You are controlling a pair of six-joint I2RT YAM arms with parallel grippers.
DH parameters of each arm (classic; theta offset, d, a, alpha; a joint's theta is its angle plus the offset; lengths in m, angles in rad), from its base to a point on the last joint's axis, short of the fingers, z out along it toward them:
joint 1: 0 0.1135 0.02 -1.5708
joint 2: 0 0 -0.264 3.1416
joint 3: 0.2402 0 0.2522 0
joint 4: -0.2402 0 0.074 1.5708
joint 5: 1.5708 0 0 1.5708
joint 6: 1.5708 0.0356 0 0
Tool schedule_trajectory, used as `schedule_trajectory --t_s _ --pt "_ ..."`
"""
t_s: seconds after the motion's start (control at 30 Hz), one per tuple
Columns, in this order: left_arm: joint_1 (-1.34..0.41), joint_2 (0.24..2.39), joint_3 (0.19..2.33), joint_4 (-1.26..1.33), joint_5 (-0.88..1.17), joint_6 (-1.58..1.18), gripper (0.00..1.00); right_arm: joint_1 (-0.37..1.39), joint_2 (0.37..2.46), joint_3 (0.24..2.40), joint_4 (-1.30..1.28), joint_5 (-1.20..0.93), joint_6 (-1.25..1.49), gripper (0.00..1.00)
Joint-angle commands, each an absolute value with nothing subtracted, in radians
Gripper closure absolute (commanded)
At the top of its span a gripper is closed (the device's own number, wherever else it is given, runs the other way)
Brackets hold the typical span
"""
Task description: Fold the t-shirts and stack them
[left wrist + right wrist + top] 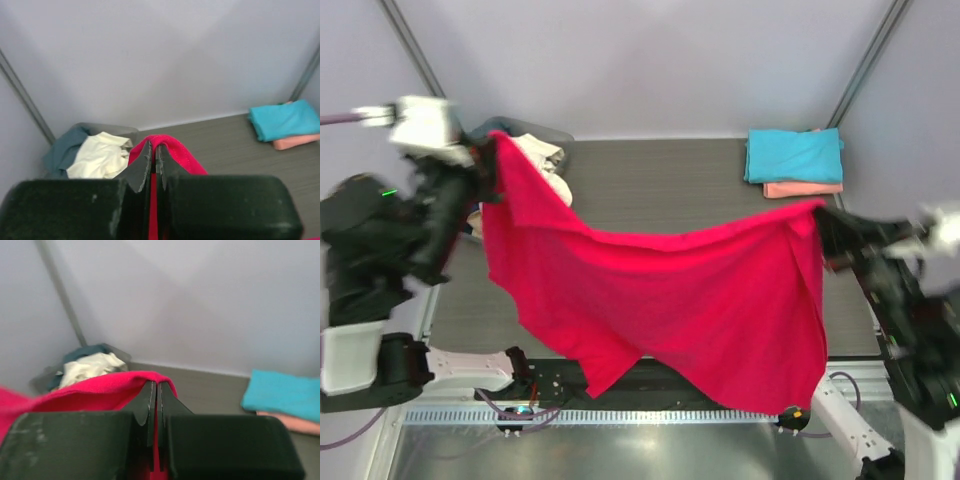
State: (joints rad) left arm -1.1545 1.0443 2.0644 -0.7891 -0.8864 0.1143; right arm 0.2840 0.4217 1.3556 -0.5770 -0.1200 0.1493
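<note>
Left arm (420,225) lifted, reaching far-left, jaws clamped tight; right arm (890,290) lifted at right, jaws clamped.

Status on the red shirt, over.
Left gripper and right gripper both shut on red shirt, stretched airborne between them. Turquoise shirt folded atop pink shirt, far right corner. No obstruction seen.

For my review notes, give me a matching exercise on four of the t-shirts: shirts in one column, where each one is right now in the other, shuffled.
1. red t-shirt
2. turquoise t-shirt
3. salmon pink t-shirt
4. cream t-shirt

A. crumpled in the grey tub
B. bottom of the folded stack
C. held up between left gripper and right gripper
D. top of the folded stack

Pairs: 1-C, 2-D, 3-B, 4-A
</note>
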Motion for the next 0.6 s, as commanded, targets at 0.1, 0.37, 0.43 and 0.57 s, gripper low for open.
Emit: schedule_trajectory --t_s 0.1,0.37,0.43,0.57 --pt "-0.834 1.536 2.354 -1.098 -0.815 -0.059 1.0 0.279 1.004 1.29 -0.597 0.331 0.167 0.99" --pt "-0.368 2.212 2.548 -1.233 -0.352 -0.285 0.25 0.133 1.554 1.42 -0.69 0.43 0.287 0.06" --pt "-0.362 2.191 2.513 -1.246 -0.353 -0.317 0.01 0.133 1.485 1.405 -0.666 0.402 0.282 0.02" --pt "-0.365 1.982 2.265 -1.082 -0.342 -0.319 0.0 0.133 1.384 1.388 -0.638 0.306 0.267 0.02"
